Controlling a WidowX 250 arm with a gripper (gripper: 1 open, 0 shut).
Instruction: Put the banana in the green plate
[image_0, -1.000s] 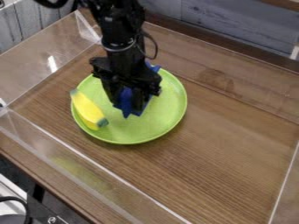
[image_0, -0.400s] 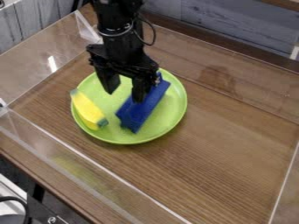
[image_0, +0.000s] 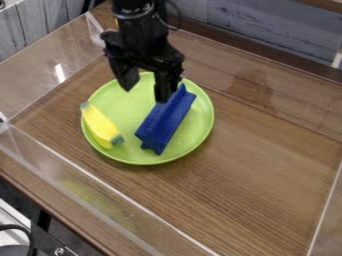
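Note:
The yellow banana (image_0: 99, 126) with a dark green tip lies on the left side of the lime-green plate (image_0: 198, 132). A long blue block (image_0: 166, 120) lies on the right half of the same plate. My black gripper (image_0: 144, 88) hangs above the plate's back part, pointing down, jaws open with nothing between the fingers. It is clear of both the block and the banana.
A clear plastic wall (image_0: 54, 160) rings the wooden table (image_0: 254, 190) on all sides. The plate sits in the left half of the enclosure; bare wood stretches to the right and front.
The gripper opened, left the blue block lying on the plate, and rose up and back. The banana stayed where it was.

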